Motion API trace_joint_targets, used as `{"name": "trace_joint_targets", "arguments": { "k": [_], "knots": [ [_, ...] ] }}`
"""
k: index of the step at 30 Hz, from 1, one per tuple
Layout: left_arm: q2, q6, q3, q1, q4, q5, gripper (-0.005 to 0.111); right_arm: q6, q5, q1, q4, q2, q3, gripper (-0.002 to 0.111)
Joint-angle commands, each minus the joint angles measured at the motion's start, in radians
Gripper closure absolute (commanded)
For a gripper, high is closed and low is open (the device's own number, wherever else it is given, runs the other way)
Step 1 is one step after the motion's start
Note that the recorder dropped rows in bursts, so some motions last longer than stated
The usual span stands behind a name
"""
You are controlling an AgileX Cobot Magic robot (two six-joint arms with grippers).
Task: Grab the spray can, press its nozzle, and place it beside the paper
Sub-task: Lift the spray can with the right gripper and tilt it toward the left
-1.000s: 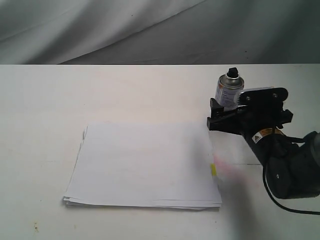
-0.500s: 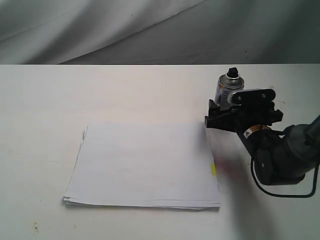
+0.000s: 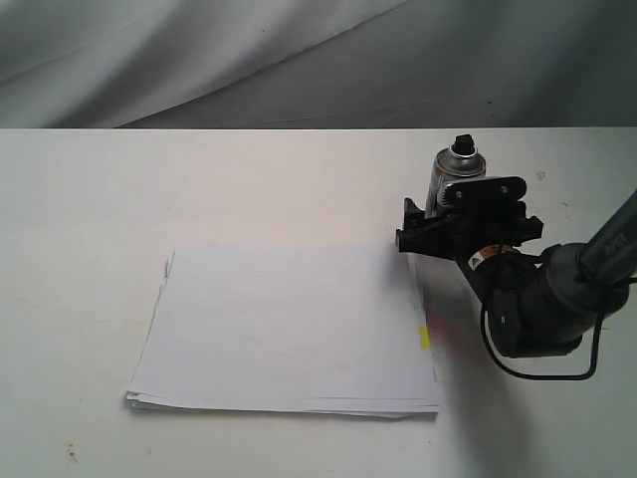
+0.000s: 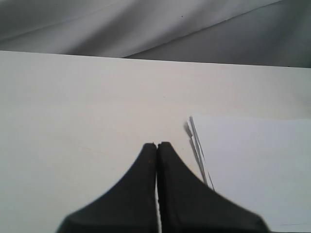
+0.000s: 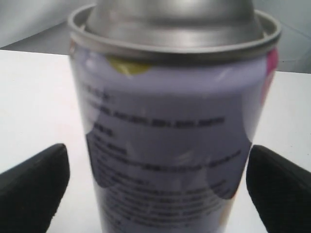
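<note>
The left gripper (image 4: 156,148) is clenched on nothing, poised over the table (image 3: 100,199) just off one edge of the paper (image 3: 289,329) and out of the way. The paper lies near and centre, its yellow tab (image 3: 425,339) on the right edge. Just beyond the paper's far right corner, the right gripper (image 3: 436,227) is spread wide around the spray can (image 3: 450,179), which stands upright on the table. From the right wrist, one finger (image 5: 34,187) shows a clear gap to the label, while the other sits close against it.

The job now is the grasp. Centre the can first so both fingers meet it together, or the closer one may nudge it over. Close low on the body, squarely and firmly, since the metal is smooth. Leave the nozzle (image 3: 461,142) clear on top for pressing.
</note>
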Motion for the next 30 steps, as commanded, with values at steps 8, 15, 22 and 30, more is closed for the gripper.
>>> {"name": "trace_joint_targets", "arguments": {
  "k": [8, 15, 22, 30],
  "knots": [
    [0.004, -0.004, -0.002, -0.005, 0.004, -0.001, 0.107, 0.0, -0.001, -0.006, -0.007, 0.0, -0.004, 0.082],
    [0.004, -0.004, -0.002, -0.005, 0.004, -0.001, 0.107, -0.002, 0.003, -0.006, -0.01, -0.01, -0.004, 0.108],
    [0.004, -0.004, -0.002, -0.005, 0.004, -0.001, 0.107, -0.05, 0.204, -0.006, -0.06, -0.199, -0.004, 0.108],
    [0.004, -0.004, -0.002, -0.005, 0.004, -0.001, 0.107, -0.07, 0.567, -0.004, -0.078, -0.501, -0.004, 0.108]
  ]
}}
